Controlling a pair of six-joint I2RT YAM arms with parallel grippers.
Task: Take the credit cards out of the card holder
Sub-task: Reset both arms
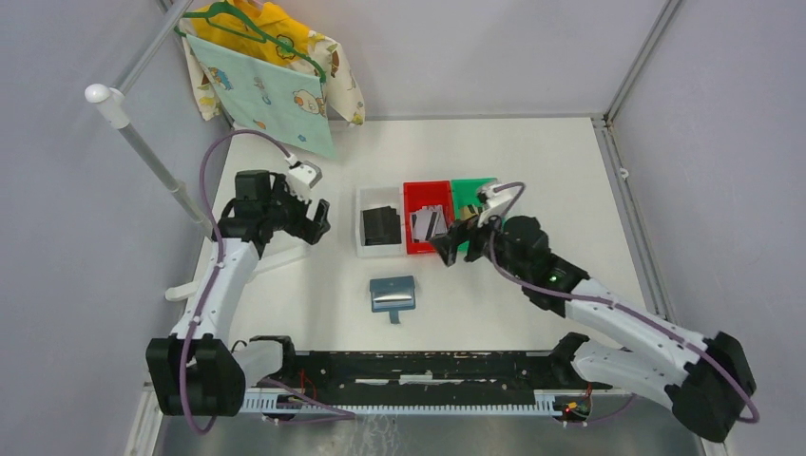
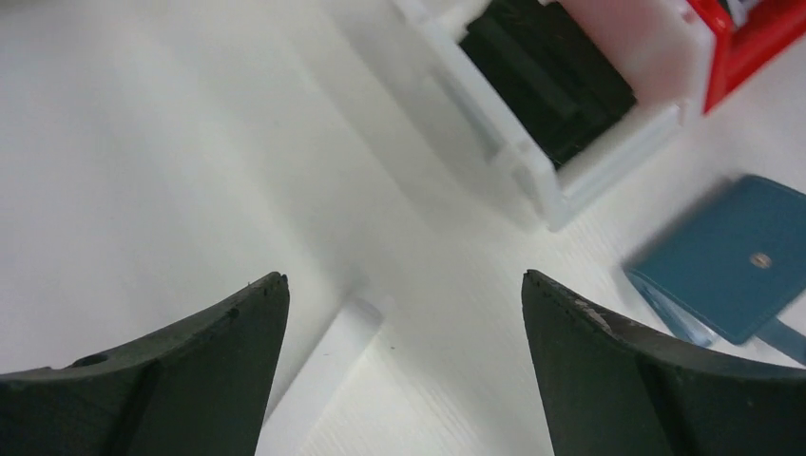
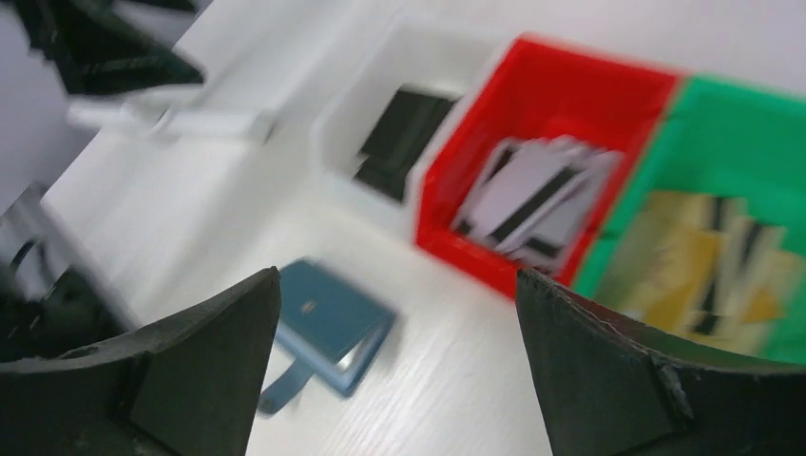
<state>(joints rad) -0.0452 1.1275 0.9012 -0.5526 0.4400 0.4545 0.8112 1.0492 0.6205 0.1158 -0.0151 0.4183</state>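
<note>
The slate-blue card holder lies folded shut on the white table, strap tab toward the near edge. It also shows in the left wrist view and the right wrist view. Black credit cards lie in the white bin, white-grey ones in the red bin, gold-tan ones in the green bin. My left gripper is open and empty, left of the white bin. My right gripper is open and empty over the red bin's near edge, up and right of the holder.
The white bin, red bin and green bin stand side by side at mid-table. A white rack pole and its foot stand at the left. Patterned cloths hang at the back left.
</note>
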